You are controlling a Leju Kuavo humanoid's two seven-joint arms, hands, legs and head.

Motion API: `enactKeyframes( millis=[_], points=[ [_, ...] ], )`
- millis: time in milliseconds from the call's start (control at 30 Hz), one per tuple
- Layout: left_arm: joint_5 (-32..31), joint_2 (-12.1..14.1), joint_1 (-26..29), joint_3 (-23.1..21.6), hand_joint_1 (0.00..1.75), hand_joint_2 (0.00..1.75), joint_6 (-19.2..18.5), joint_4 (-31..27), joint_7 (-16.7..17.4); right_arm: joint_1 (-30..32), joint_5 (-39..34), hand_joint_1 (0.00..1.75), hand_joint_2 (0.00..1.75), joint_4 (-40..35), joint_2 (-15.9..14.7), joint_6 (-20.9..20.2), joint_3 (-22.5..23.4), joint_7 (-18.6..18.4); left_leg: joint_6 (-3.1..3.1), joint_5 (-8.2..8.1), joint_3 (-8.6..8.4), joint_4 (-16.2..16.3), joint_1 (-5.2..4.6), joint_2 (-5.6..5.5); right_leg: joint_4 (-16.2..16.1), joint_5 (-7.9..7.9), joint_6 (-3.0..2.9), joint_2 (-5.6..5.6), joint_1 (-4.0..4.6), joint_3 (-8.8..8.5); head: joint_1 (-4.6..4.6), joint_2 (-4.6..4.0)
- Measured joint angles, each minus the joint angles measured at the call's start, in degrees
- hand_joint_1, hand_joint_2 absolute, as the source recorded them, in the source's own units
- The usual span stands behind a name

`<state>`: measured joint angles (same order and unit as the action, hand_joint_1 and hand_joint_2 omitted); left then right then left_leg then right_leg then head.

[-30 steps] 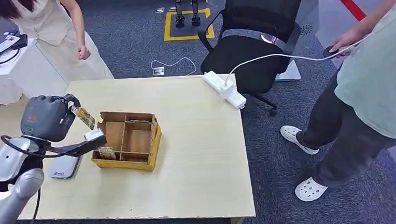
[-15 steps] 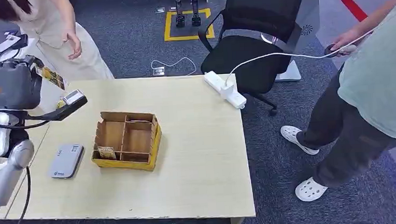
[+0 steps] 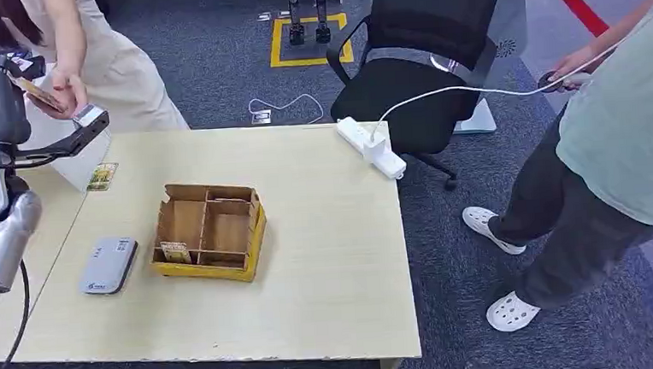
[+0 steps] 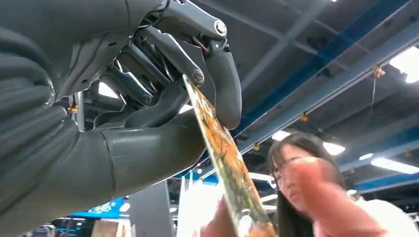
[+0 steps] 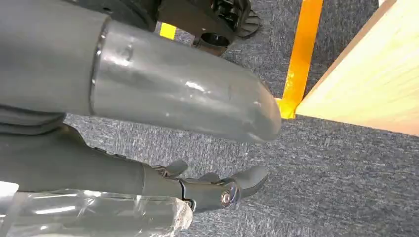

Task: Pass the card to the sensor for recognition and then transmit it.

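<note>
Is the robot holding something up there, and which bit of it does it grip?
Yes: its left hand pinches a card by one end; a person's hand reaches the other end.

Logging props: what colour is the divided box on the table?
Yellow outside, brown cardboard dividers inside; clearest in the head view.

Table point(image 3: 312, 288): light wood top, standing on grey carpet.
Sensor point(image 3: 109, 264): flat grey reader, lying near the table's left edge.
Box point(image 3: 209, 232): open cardboard tray with yellow sides and dividers, just right of the sensor; a small card stands in its front-left compartment.
Loose card point(image 3: 102, 176): flat at the far-left corner.
Power strip point(image 3: 370, 147): white, at the far-right edge.
</note>
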<state>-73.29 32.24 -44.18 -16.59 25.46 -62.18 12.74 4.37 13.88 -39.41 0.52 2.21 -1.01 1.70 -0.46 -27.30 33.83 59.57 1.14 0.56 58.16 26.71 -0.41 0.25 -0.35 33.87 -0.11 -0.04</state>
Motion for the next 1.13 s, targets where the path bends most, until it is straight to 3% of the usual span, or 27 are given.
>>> enactKeyframes(
  millis=[133,167,200,267,300,700,900,1133],
  points=[
    [0.02,-0.11,-0.32,0.0,1.69,1.75,-0.04,1.66,0.0,0.01,-0.48,0.0,0.0,0.24,0.0,0.54,-0.68,0.04,0.0,0.0,0.0,0.0,0.0,0.0,0.0,0.0,0.0,0.01,0.0,0.0,0.0,0.0],
    [0.02,-0.22,-0.36,-0.02,1.26,1.75,-0.04,1.96,0.0,0.0,-0.57,0.0,0.0,0.28,0.0,0.59,-0.76,0.09,0.0,0.0,0.0,0.0,0.0,0.0,0.0,0.0,0.0,0.0,0.0,0.0,0.0,0.0],
    [0.02,-0.37,-0.42,-0.02,0.17,1.75,-0.04,2.21,-0.11,0.0,-0.76,0.0,0.0,0.35,0.0,0.63,-0.9,0.11,0.0,0.0,0.0,0.0,0.0,0.0,0.0,0.0,0.0,0.0,0.0,0.0,0.02,0.0],
    [0.04,-0.52,-0.51,-0.02,0.23,1.75,-0.04,2.67,-0.13,0.0,-0.9,0.0,0.0,0.42,0.0,0.66,-1.14,0.2,0.0,0.0,0.0,0.0,0.0,0.01,0.0,0.0,0.0,0.01,0.0,0.0,0.0,0.0],
    [0.17,-0.59,-0.61,-0.02,0.0,1.75,-0.02,2.9,-0.22,0.0,-1.09,0.0,0.0,0.44,0.0,0.68,-1.31,0.24,0.0,0.0,0.0,0.0,0.0,0.01,0.0,0.0,0.0,0.01,0.0,0.0,0.0,0.0],
    [1.05,0.31,-1.22,-0.02,0.0,1.75,-1.03,3.69,-0.37,0.02,-2.67,0.0,0.0,0.72,-0.02,0.9,-2.43,0.26,0.0,0.0,0.05,-0.01,0.0,0.01,0.01,0.0,0.0,0.01,0.0,-0.01,0.0,0.0],
    [3.06,4.99,2.6,2.08,0.0,1.75,-1.84,4.87,1.4,0.31,-3.71,0.0,0.0,1.22,-0.09,1.84,-2.86,0.17,0.0,-0.02,0.03,-0.04,0.0,0.22,0.04,0.01,0.0,0.25,0.0,0.07,0.0,0.0],
    [4.46,9.75,11.18,6.67,0.0,1.75,-1.66,4.94,2.45,0.55,-4.41,0.0,0.0,1.77,-0.15,2.67,-2.93,0.2,0.0,-0.02,0.11,-0.09,0.01,0.17,0.03,0.03,0.0,0.18,0.0,0.1,0.11,0.0]
  ],
)
